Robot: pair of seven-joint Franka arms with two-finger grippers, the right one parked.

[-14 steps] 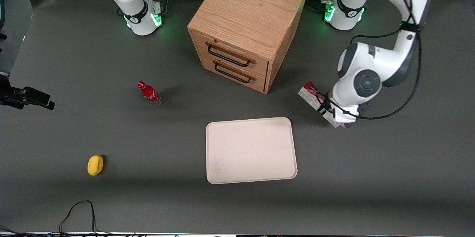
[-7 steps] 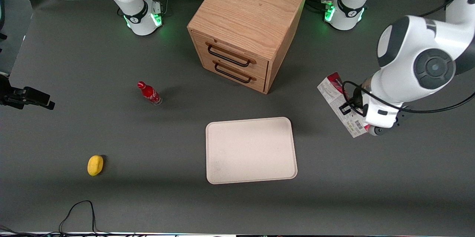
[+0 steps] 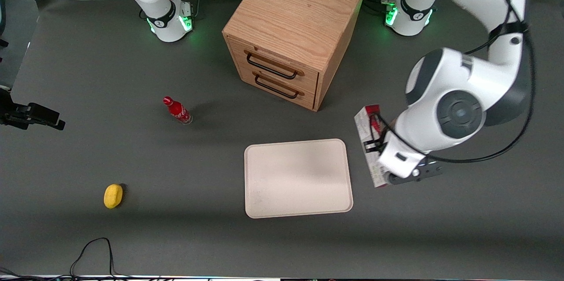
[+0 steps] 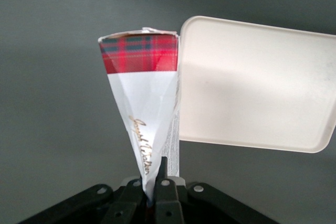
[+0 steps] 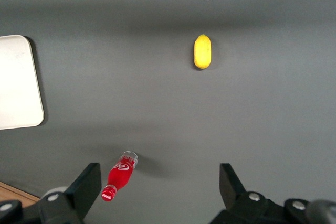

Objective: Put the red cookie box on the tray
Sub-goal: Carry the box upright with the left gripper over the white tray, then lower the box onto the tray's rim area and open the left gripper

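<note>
one gripper (image 3: pixel 387 175) is doing the work, hanging above the table (image 3: pixel 440 228) just off the tray's (image 3: pixel 297 177) short edge, toward the working arm's end. its jaws are clenched on the red cookie box (image 3: pixel 369 140), which it holds off the surface by about the middle of its length. from the front view the box runs lengthwise away from that camera, its pale printed side facing up and a strip of red showing at the far tip, close to the wooden drawer cabinet (image 3: pixel 293 30). the big white wrist partly covers the gripped middle, so the fingers themselves are not fully visible there.

the wrist view makes the grip plain: the black fingers (image 4: pixel 163 192) pinch the box around its middle, and the carton fans outward from them, white with gold script, ending in a red tartan band. the tray (image 4: pixel 252 82) lies just beside the box's long edge in that view, cream and bare, low rim and rounded corners showing. the box is beside the tray and not over it.

elsewhere on the grey table a small red soda bottle (image 3: pixel 177 110) stands toward the parked arm's end, and a yellow lemon-like thing (image 3: pixel 113 195) lies nearer the front camera than the bottle. both also show in the right wrist view, bottle (image 5: pixel 119 176) and yellow thing (image 5: pixel 202 51), well apart. both cabinet drawers look closed.
</note>
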